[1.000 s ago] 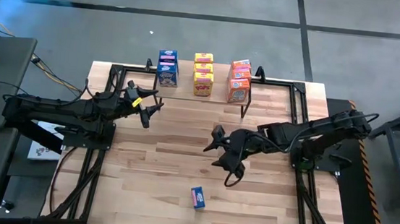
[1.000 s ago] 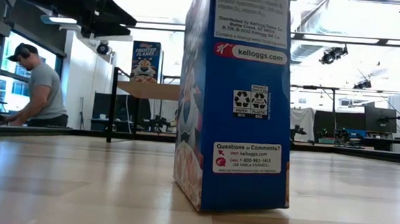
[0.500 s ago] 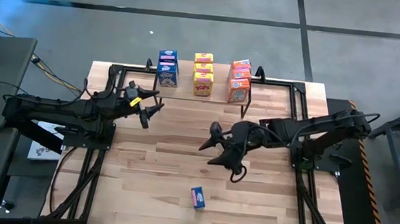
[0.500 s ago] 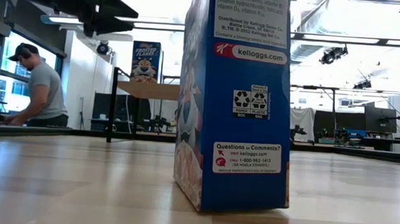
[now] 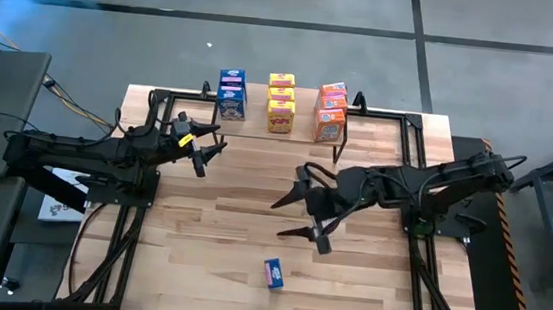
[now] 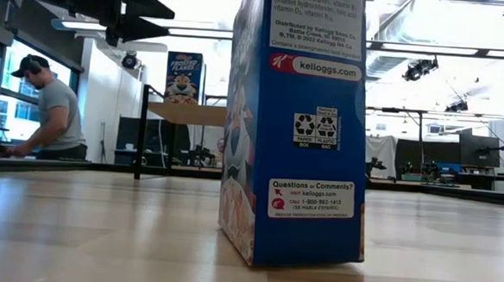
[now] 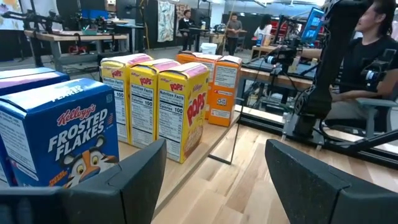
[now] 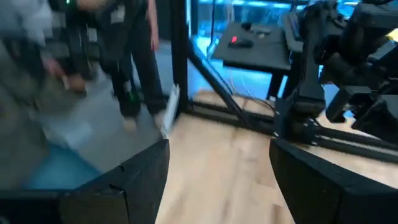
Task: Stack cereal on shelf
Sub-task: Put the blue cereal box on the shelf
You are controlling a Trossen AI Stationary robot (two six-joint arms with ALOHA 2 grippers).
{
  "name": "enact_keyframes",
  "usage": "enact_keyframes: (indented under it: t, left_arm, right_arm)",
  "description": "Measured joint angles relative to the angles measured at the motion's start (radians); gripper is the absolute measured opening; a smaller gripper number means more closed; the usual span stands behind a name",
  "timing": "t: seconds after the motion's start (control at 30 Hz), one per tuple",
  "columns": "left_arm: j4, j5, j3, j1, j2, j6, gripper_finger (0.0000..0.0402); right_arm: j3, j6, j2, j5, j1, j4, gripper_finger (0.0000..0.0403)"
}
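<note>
One blue cereal box (image 5: 273,272) stands alone near the table's near edge, and it fills the low view as the blue box (image 6: 296,126). The shelf (image 5: 255,115) stands at the far edge. It carries the blue boxes (image 5: 232,93), yellow boxes (image 5: 280,102) and orange boxes (image 5: 331,112). My right gripper (image 5: 289,217) hangs open above mid-table, on the far side of the lone box and apart from it. My left gripper (image 5: 205,151) waits open in front of the shelf's blue boxes (image 7: 62,134), beside the yellow boxes (image 7: 161,99) and orange boxes (image 7: 221,78).
Black frame rails (image 5: 119,232) run along the table's left and right sides. The shelf's thin black leg (image 5: 336,150) stands on the table near the right arm. Bare wood (image 5: 199,239) lies around the lone box. A person (image 6: 50,113) sits in the room behind.
My right gripper has risen, turning as it went, and is still apart from the lone blue box. It stays open. The box and the shelf's boxes have not moved.
</note>
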Motion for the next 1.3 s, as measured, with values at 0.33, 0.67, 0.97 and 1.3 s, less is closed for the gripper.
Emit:
enact_keyframes:
  t: [0.33, 0.67, 0.97, 1.3]
  left_arm:
    - [-0.001, 0.0, 0.0, 0.0, 0.0, 0.0, 0.0264]
    - [-0.001, 0.0, 0.0, 0.0, 0.0, -0.001, 0.0264]
    - [-0.003, 0.0, 0.0, 0.0, 0.0, 0.0, 0.0264]
    - [-0.002, 0.0, 0.0, 0.0, 0.0, 0.006, 0.0264]
  right_arm:
    - [0.002, 0.421, 0.0, 0.161, 0.085, 0.071, 0.027]
    - [0.002, 0.587, 0.005, 0.311, 0.177, 0.078, 0.027]
    - [0.141, 0.667, 0.112, 0.318, 0.201, -0.063, 0.027]
    - [0.465, 0.999, 0.327, 0.395, 0.189, -0.596, 0.027]
